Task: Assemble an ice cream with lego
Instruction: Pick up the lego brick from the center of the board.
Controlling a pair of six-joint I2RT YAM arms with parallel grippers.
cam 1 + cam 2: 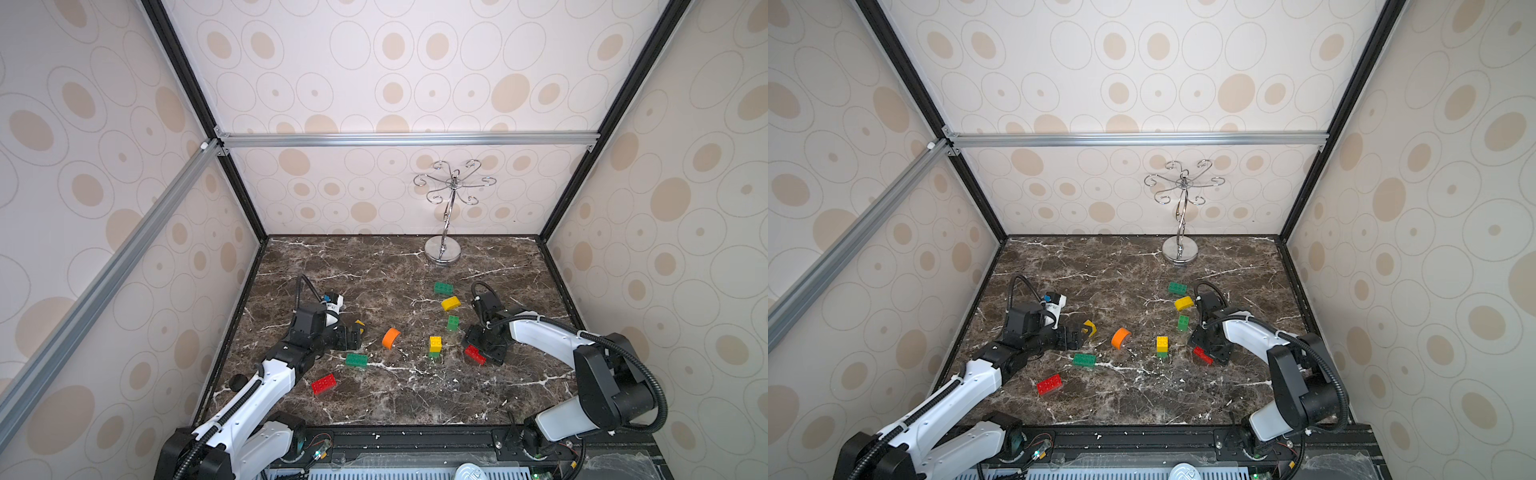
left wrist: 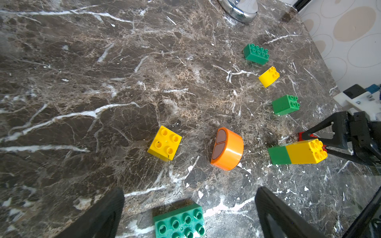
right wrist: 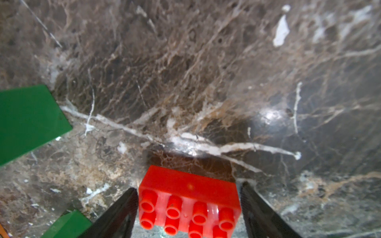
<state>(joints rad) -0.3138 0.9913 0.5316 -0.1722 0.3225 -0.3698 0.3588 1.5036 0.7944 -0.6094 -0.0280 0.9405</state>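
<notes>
Right wrist view shows you the right gripper [image 3: 188,186] with one finger at each end of a red brick [image 3: 185,204] lying toward the right edge of the tabletop [image 3: 206,72]; you cannot tell if it squeezes. Your left gripper [image 2: 189,190] is spread wide, just beside a green brick [image 2: 179,221] toward the left edge.

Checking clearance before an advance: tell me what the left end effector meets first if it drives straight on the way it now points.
Probably the yellow four-stud brick, lying ahead of the open left end effector; how far off it is remains unclear.
</notes>
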